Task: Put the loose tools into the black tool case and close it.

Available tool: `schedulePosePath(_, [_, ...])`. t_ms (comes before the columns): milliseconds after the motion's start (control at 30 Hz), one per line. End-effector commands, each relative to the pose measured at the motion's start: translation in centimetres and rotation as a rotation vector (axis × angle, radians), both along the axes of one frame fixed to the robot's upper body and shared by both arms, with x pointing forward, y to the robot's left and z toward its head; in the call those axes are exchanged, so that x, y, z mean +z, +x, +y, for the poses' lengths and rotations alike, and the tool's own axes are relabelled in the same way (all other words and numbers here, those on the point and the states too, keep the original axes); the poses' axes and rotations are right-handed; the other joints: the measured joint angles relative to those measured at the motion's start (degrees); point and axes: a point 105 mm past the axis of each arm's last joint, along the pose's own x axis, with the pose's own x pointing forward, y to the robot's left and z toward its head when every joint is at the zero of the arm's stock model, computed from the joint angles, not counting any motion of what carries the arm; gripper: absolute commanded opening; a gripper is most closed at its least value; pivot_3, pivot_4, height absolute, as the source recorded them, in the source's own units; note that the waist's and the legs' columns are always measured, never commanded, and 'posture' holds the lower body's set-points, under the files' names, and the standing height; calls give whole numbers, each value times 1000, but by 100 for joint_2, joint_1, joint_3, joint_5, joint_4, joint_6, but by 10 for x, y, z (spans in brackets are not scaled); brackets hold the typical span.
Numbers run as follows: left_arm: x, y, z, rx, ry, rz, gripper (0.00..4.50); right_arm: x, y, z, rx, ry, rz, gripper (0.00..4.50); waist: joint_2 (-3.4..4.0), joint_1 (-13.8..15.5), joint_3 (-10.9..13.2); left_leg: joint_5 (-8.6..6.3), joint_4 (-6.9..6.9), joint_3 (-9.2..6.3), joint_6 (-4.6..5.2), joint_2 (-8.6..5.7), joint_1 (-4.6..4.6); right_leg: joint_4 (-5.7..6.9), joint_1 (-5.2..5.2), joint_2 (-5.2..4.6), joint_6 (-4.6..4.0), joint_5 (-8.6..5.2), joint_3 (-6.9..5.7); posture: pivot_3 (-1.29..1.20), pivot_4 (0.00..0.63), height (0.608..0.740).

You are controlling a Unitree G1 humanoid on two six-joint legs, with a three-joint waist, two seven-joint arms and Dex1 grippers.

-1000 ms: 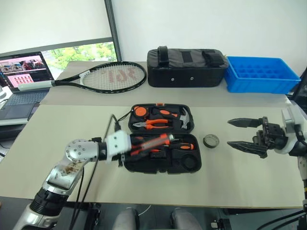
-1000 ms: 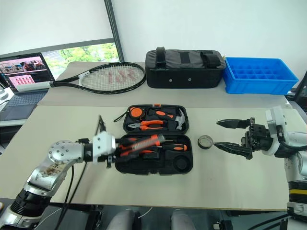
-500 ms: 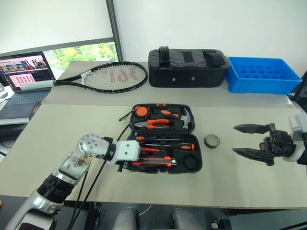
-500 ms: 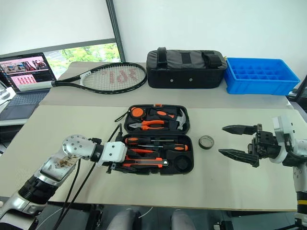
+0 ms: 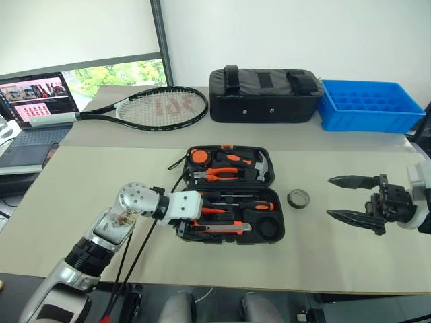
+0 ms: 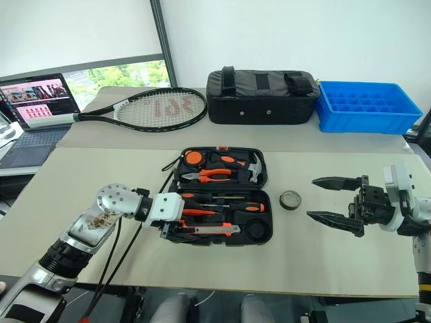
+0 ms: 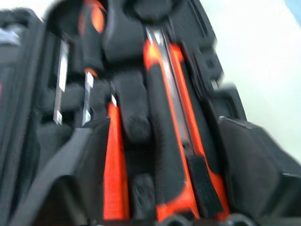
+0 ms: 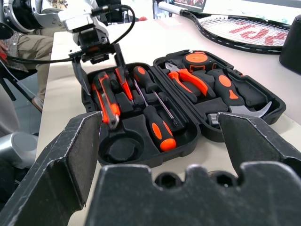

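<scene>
Right wrist view alone: left end effector (image 8: 96,59) spread over utility knife (image 8: 107,101); right end effector (image 6: 333,198) likewise spread.

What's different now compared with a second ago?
The left gripper was carrying the utility knife above the tool case; now the knife lies in the case's front recess and the gripper has opened, fingers either side of it. The right gripper stayed open beside the tape roll, which has not moved.

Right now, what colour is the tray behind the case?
Blue, clearest in the right eye view.
</scene>
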Motion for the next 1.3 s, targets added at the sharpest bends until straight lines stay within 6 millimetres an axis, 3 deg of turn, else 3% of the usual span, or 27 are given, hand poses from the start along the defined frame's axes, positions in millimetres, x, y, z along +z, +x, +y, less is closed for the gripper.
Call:
schedulePosePath(33, [35,5,1,24,-150,-17,4334,15,-1,-2,2,-6,-60,4500,0,-8,0,0,0,0,0,0,1,1,0,0,0,0,0,0,150,708])
schedulePosePath(133, [43,4,-4,16,-206,-2,4334,15,1,-1,7,-7,-61,4500,0,5,0,0,2,0,0,-1,1,3,0,0,1,0,0,0,150,708])
schedulePosePath(167, [42,3,-5,11,-211,-3,3928,15,1,-1,7,-7,-62,4500,0,6,0,0,5,0,0,-2,1,3,0,0,1,0,0,0,150,708])
schedulePosePath(233, [27,2,-8,-17,-156,-7,3628,15,2,1,10,-6,-65,4500,1,5,0,0,5,0,0,-2,1,3,1,0,2,0,0,0,150,708])
schedulePosePath(333, [9,-2,-12,-62,-117,3,2614,15,3,1,13,-5,-67,4500,1,8,0,0,4,0,0,-3,5,2,2,1,1,0,0,0,150,708])
schedulePosePath(567, [-12,1,-18,-90,-103,33,16,15,3,1,10,-4,-68,4500,2,3,-1,0,5,-1,0,-3,1,2,1,1,1,0,1,0,150,708])
schedulePosePath(1000, [-61,-4,-13,-131,37,100,16,2,5,-1,-30,-67,-43,4500,20,17,-16,0,11,-1,0,-5,7,4,10,-1,2,0,1,0,150,708])
schedulePosePath(1300, [-75,-6,-12,-110,51,138,16,-8,16,4,-52,-147,-7,4500,34,13,-28,0,15,-1,0,-5,10,8,12,0,3,0,2,0,150,708])
